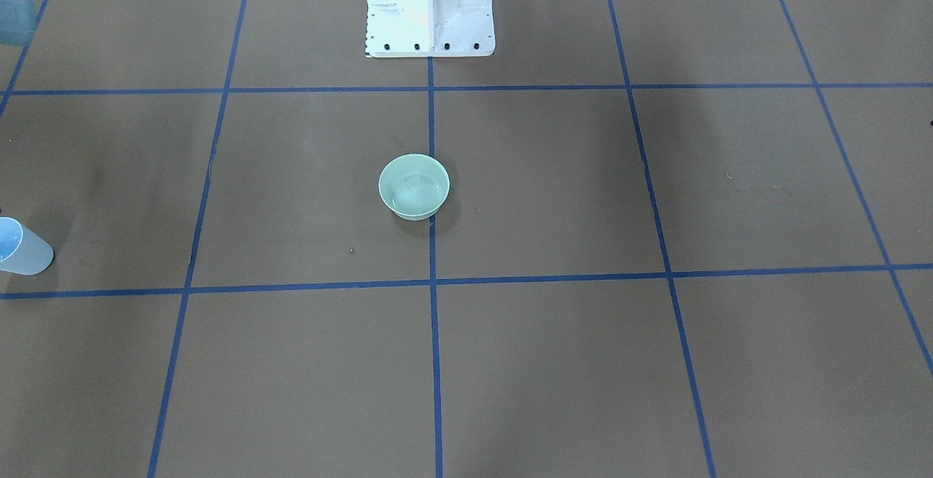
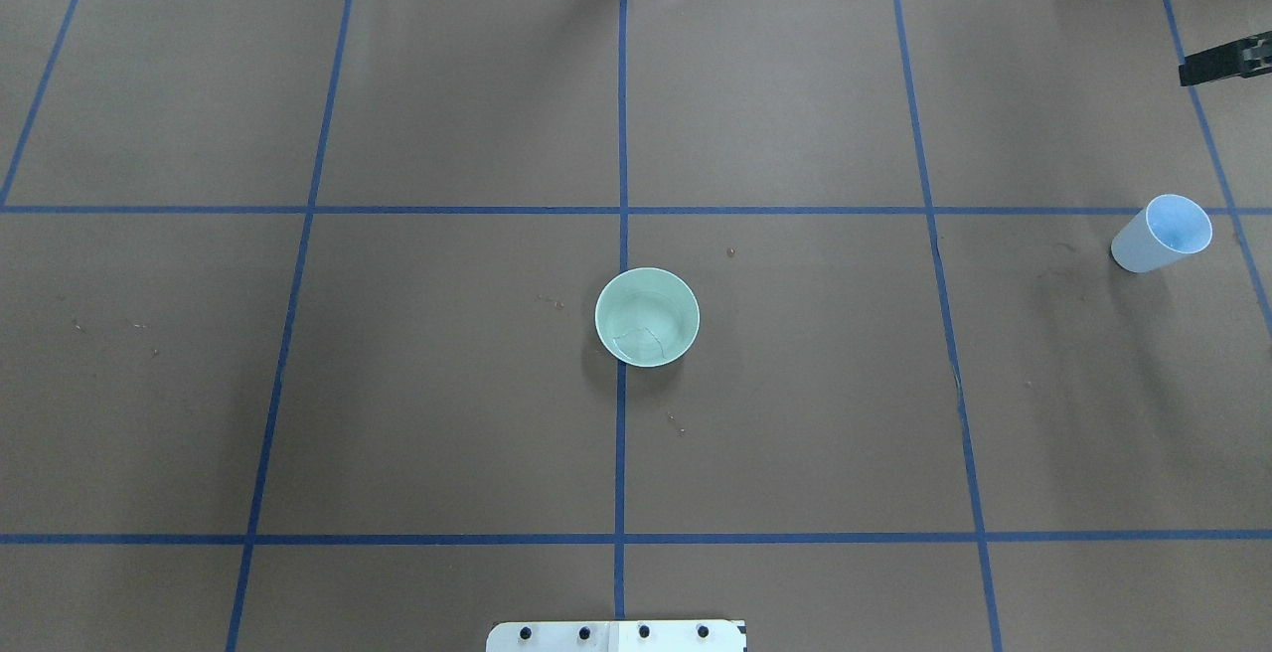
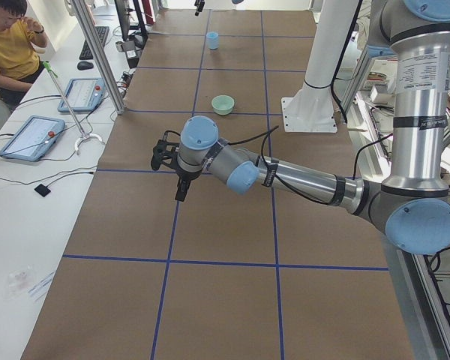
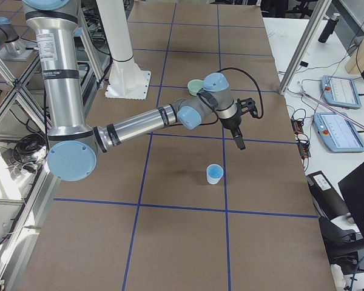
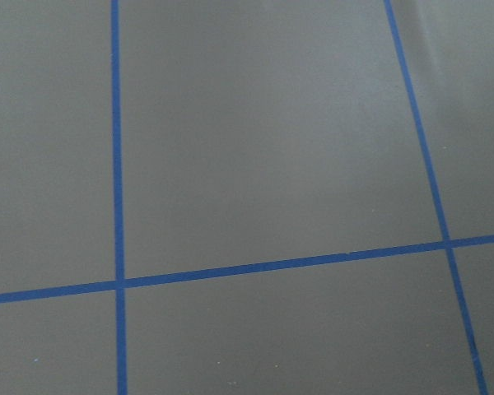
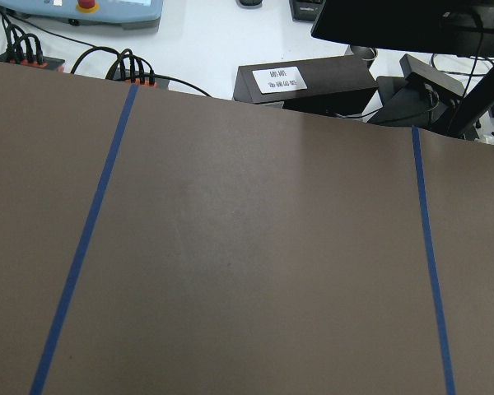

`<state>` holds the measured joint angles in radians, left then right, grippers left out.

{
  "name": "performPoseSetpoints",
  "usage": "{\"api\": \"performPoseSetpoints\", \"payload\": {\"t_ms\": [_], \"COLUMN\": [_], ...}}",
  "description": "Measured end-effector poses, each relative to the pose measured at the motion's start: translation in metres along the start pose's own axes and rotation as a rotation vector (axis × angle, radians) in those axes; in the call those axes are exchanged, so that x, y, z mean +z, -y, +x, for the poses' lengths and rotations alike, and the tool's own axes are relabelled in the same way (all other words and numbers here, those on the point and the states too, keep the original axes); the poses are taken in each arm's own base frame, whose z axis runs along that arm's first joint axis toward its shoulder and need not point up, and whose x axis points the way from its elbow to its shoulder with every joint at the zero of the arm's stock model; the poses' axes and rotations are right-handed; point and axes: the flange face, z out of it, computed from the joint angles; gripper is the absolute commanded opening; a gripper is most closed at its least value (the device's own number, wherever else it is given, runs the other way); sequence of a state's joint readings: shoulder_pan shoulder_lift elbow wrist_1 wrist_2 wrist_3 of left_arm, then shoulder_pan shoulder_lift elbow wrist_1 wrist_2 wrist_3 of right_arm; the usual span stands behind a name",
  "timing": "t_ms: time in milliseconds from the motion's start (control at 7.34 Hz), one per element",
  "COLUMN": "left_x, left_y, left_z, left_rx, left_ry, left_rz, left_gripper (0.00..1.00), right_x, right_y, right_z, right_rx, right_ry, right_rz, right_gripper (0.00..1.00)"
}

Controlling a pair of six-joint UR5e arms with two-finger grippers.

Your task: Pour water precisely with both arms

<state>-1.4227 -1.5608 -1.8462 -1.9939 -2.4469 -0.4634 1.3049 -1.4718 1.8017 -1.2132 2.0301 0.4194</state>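
A pale green bowl (image 2: 647, 317) stands at the table's centre on a blue tape line, and a faint ripple of water (image 2: 636, 336) glints inside it. A light blue cup (image 2: 1161, 234) stands upright far out on my right side. My right gripper (image 4: 239, 144) hangs above the table just past the cup, fingers pointing down; it is open. Only the exterior left view shows my left gripper (image 3: 181, 191), which hovers over bare table well away from the bowl (image 3: 223, 104), and it is open. The left wrist view holds only brown table and tape; the right one also shows the white bench with equipment and cables.
The white pedestal (image 1: 429, 8) is bolted at the robot's side of the table. A person (image 3: 11, 41) sits beside the table's far edge, with tablets (image 3: 31, 136) and cables on the white bench there. Blue tape lines (image 2: 621, 433) grid the brown surface.
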Motion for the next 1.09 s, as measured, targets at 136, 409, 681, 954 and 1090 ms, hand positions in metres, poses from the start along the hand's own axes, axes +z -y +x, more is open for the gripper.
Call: {"api": "performPoseSetpoints", "payload": {"t_ms": [136, 409, 681, 954, 1090], "left_x": [0.013, 0.047, 0.09, 0.123, 0.14], "left_y": [0.015, 0.032, 0.039, 0.045, 0.044], "left_z": [0.036, 0.105, 0.177, 0.249, 0.288], "left_rx": [0.024, 0.02, 0.001, -0.037, -0.043], "left_ry": [-0.04, -0.087, -0.088, -0.045, -0.014], "left_rz": [-0.004, -0.037, -0.077, -0.112, -0.138], "left_gripper": [1.0, 1.0, 1.0, 1.0, 1.0], "right_x": [-0.004, -0.01, -0.01, -0.005, -0.001], "right_y": [-0.001, -0.014, -0.039, -0.072, -0.093], "right_z": [0.041, 0.118, 0.17, 0.211, 0.225], "right_rx": [-0.04, -0.058, -0.053, -0.114, -0.116], "right_ry": [0.035, 0.108, 0.131, 0.112, 0.107], "right_rz": [-0.027, -0.068, -0.103, -0.178, -0.231], "right_gripper": [1.0, 1.0, 1.0, 1.0, 1.0]}}
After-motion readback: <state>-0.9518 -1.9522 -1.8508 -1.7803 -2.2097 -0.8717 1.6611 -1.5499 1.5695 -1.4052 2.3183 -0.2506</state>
